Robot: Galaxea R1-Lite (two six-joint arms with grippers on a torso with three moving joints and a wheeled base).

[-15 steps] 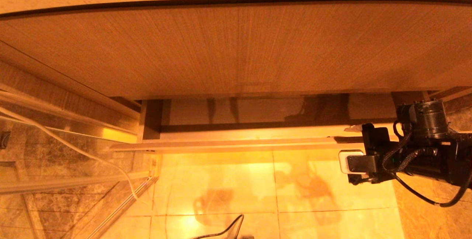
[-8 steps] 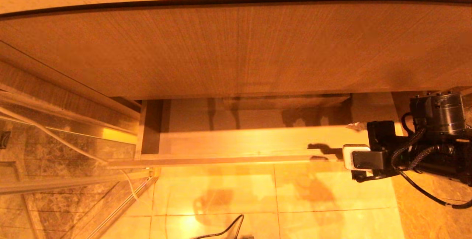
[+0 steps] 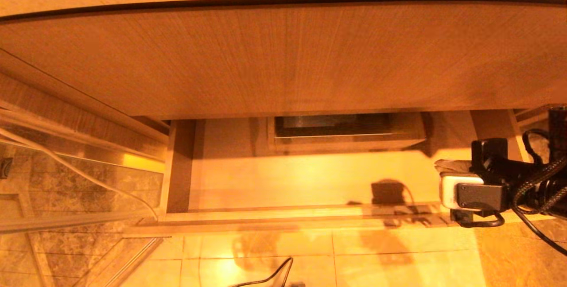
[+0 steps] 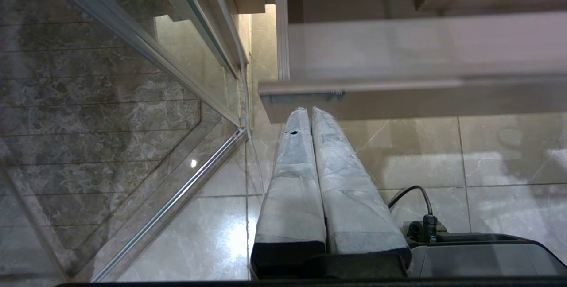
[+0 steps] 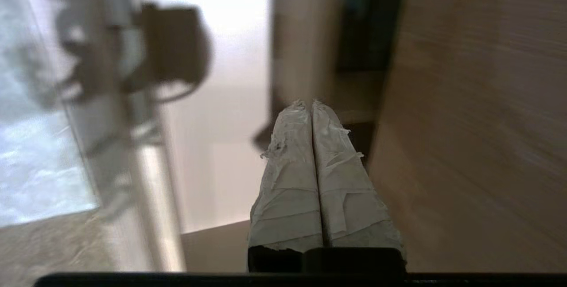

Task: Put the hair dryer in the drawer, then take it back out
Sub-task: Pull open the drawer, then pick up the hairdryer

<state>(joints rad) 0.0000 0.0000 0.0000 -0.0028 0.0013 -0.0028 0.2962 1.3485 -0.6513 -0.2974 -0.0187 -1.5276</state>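
Observation:
The drawer stands pulled out under the taller wood panel, showing its pale inside and the boxed cut-out at mid-back. Nothing lies on the part of its floor that shows. The hair dryer is out of view. My right gripper sits at the drawer's right end, over its side wall, with its taped fingertips pointing left. In the right wrist view the right gripper is shut with nothing between its fingers. My left gripper is shut and empty, out of the head view, pointing toward the drawer's left front corner.
A glass shower partition with a metal frame stands at the left, and a white cable runs across it. The tall wood panel overhangs the drawer's back. Glossy floor tiles lie in front, with a black cable near the bottom edge.
The drawer has slid out toward me, uncovering the cut-out. My right arm has risen and moved a little to the right, and its gripper has gone from open to shut.

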